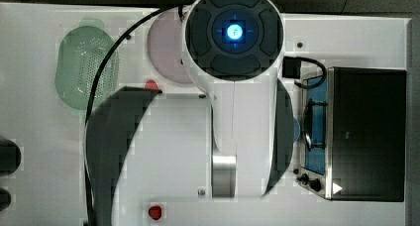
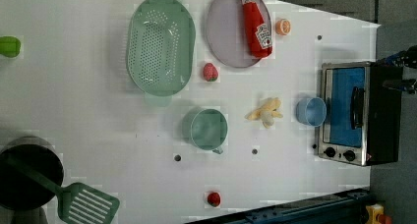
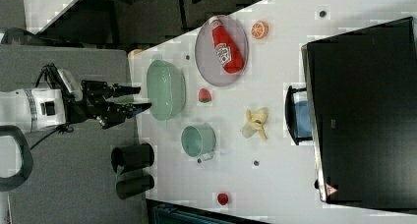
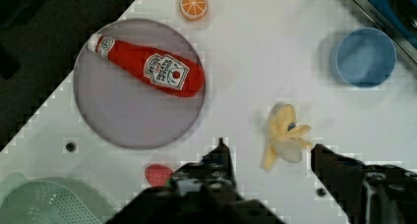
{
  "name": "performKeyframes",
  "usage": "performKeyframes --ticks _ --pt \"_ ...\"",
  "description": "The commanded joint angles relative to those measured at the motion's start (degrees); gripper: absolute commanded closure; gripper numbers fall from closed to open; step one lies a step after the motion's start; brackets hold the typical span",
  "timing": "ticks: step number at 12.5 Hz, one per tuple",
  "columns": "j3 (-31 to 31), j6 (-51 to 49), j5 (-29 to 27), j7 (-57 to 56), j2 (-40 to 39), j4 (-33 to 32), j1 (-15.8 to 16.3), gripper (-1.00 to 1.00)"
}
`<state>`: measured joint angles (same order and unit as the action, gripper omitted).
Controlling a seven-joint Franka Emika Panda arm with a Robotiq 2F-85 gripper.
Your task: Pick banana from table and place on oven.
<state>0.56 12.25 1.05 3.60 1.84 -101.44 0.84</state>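
While the gripper (image 4: 268, 157) hangs above the table (image 2: 98, 116) with jaws apart and nothing between them, the banana (image 2: 266, 112) lies flat on the white surface, seen in the wrist view between the two dark fingers (image 4: 216, 167) but well below them. Left view: banana sits at 9 o'clock of the blue bowl (image 2: 311, 111), just beside it, not touching; the oven (image 2: 359, 113) is past the bowl at 3 o'clock, door shut, black top bare. Green cup (image 2: 209, 129) at roughly 8 o'clock of the banana, near. Purple plate (image 2: 223, 42) at 11 o'clock carries the ketchup bottle (image 2: 256, 25); orange slice (image 2: 283, 26) just off the plate's rim. Strawberry (image 2: 210, 71) between plate and green colander (image 2: 160, 44). Right view: gripper (image 3: 142, 98) high above the middle of the table, well apart from the banana.
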Motion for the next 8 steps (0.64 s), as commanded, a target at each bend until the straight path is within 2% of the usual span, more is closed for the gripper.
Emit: performKeyframes --ticks 1,3,8 --pt "3.02 -7.85 0.39 0.96 21.79 -15.34 -1.53 -0.59" --pt "2.97 -7.84 0.39 0.96 21.77 -15.37 -1.52 -0.99" --pt "2.90 -4.91 0.39 0.96 18.21 -17.69 -1.51 -1.00"
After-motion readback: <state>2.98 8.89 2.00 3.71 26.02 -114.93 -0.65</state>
